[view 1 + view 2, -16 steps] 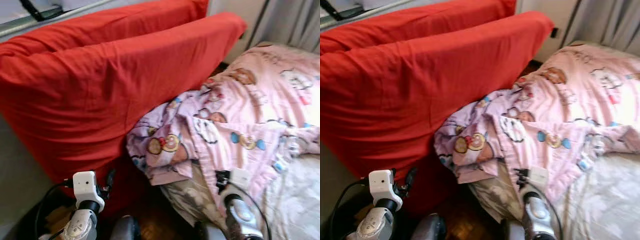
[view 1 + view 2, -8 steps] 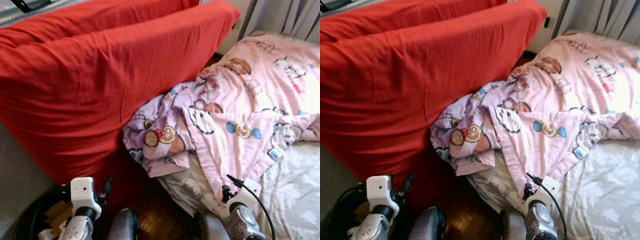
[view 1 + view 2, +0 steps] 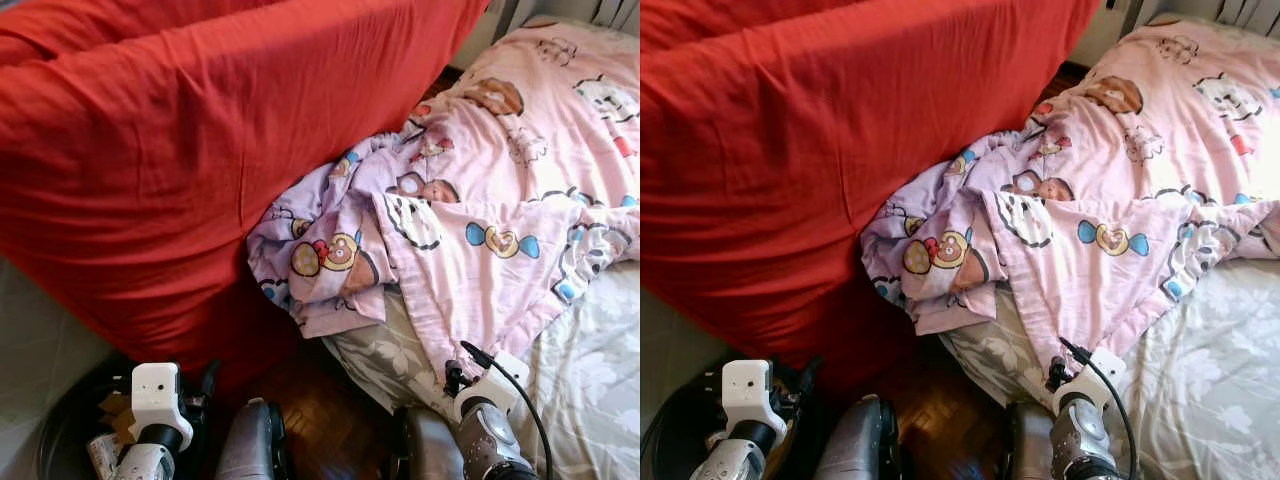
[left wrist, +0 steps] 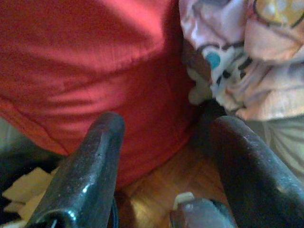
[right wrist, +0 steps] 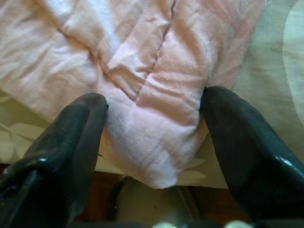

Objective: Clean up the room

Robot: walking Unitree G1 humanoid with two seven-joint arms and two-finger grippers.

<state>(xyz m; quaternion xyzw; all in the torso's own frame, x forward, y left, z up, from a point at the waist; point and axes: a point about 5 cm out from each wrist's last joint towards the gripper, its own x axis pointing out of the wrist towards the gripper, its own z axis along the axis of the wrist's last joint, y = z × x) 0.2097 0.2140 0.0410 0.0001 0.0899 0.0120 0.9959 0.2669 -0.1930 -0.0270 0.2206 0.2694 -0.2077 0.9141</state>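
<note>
Right wrist view: the right gripper (image 5: 154,137) has its two black fingers (image 5: 71,142) spread wide, one on each side of the near hem of the pink blanket (image 5: 156,118); whether the pads touch the cloth cannot be told.
Pink blanket: cartoon-printed, spread over the far right of the bed (image 3: 600,390) and bunched in a crumpled heap (image 3: 330,260) at the bed's left edge, against the red cover.
Bed sheet: grey with a pale floral print, bare on the near right, under the blanket's hem.
Red cover (image 3: 180,160): large, draped and wrinkled across the left and far side, falling to the floor.
Left gripper (image 4: 161,156): fingers parted, holding nothing, low over the wooden floor (image 4: 156,190) at the foot of the red cover, near left.
Black bin (image 3: 70,440): round, near left corner by the left arm (image 3: 155,420), with scraps inside.
Right arm (image 3: 485,430): near the bed's near edge, a black cable looping over it.
</note>
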